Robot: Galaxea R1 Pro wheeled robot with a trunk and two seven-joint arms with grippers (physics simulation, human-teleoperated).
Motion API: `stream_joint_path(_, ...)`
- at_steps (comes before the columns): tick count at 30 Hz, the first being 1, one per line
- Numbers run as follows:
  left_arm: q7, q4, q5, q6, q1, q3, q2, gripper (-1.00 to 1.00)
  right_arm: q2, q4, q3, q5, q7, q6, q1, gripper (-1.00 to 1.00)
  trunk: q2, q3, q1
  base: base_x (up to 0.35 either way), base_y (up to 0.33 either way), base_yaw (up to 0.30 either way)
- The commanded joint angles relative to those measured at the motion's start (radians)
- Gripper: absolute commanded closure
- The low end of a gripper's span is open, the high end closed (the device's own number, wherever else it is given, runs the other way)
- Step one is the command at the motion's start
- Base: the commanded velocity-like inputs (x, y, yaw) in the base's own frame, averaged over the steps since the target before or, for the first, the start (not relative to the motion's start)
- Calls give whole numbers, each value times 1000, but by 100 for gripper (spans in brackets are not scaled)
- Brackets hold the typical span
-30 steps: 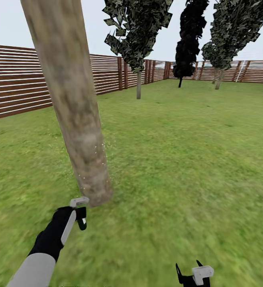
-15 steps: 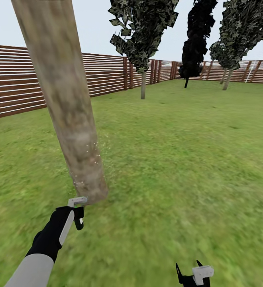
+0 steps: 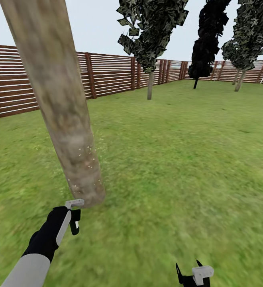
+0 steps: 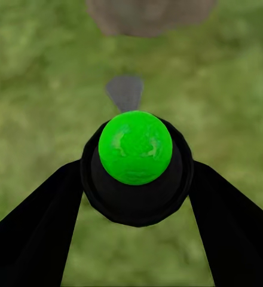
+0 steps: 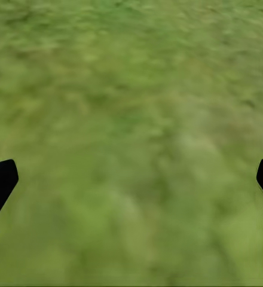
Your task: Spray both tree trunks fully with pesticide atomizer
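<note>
The left gripper (image 4: 134,179) is clamping the pesticide atomizer (image 4: 135,149), whose green cap and black body are sitting between the two black fingers (image 4: 36,233) in the left wrist view; in the head view the tool is pointing at the foot of the near tree trunk (image 3: 57,107), which is rising from the grass (image 3: 167,167) just ahead of the arm. A thin scatter of whitish pesticide (image 3: 85,157) specks is hanging on and beside the lower bark. The right gripper (image 5: 131,173) is hanging spread and empty over the lawn. The likeliest failure is uneven cover: the spray seems to be landing low and on one face only, so the upper trunk and the far side risk being left bare unless the nozzle is raised and carried round. The nozzle is also sitting near the bark, and a nudge forward could knock the atomizer askew in the grip. The second tree (image 3: 149,85) is standing well apart, near the fence (image 3: 107,73), apparently not yet treated.
</note>
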Motion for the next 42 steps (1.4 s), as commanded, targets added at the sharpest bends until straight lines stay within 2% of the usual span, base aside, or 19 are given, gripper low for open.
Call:
stream_joint_path(1, 0, 1, 0, 0, 3, 0, 1, 100, 0, 0, 0, 0, 0, 0, 0, -100, 0, 0, 0, 190, -229, 250)
stream_joint_path(17, 7, -9, 1, -7, 6, 0, -8, 100, 0, 0, -1, 0, 0, 0, 0, -100, 0, 0, 0, 23, -269, 263)
stream_joint_path(21, 8, -9, 1, -14, 6, -1, -6, 100, 0, -2, 0, 1, 0, 0, -1, -100, 0, 0, 0, 0, -227, 30)
stream_joint_path(28, 4, -12, 3, -23, -5, 3, 3, 100, 0, -2, 0, 0, 0, 0, 0, -100, 0, 0, 0, 0, -7, 14)
stream_joint_path(32, -3, -62, 4, -23, -5, 2, -13, 100, 0, -1, 0, 0, 0, 0, 0, -100, 0, 0, 0, 0, 0, 255)
stream_joint_path(36, -6, -108, 2, -20, -6, 6, 2, 100, 0, 0, -1, 0, 0, 0, 0, -100, 0, 0, 0, 0, 0, 86)
stream_joint_path(38, -4, -123, 3, -15, -14, 3, -4, 100, 0, 0, -1, 0, 0, 0, 0, -100, 0, 0, 0, 0, 0, 6)
stream_joint_path(39, -4, -143, 4, -9, -22, -5, -14, 100, 0, 0, -1, 0, 0, 0, 0, -100, 0, 0, 0, 0, 0, 2)
stream_joint_path(40, 1, -162, 4, -4, -34, -57, -33, 100, 0, 0, -1, 0, 0, 0, -1, -100, 0, 0, 0, 0, 0, 0)
stream_joint_path(42, 5, -171, 2, 5, -57, -112, -54, 100, 0, 0, -1, 0, 0, 0, 0, -100, 0, 0, 0, 0, 0, 0)
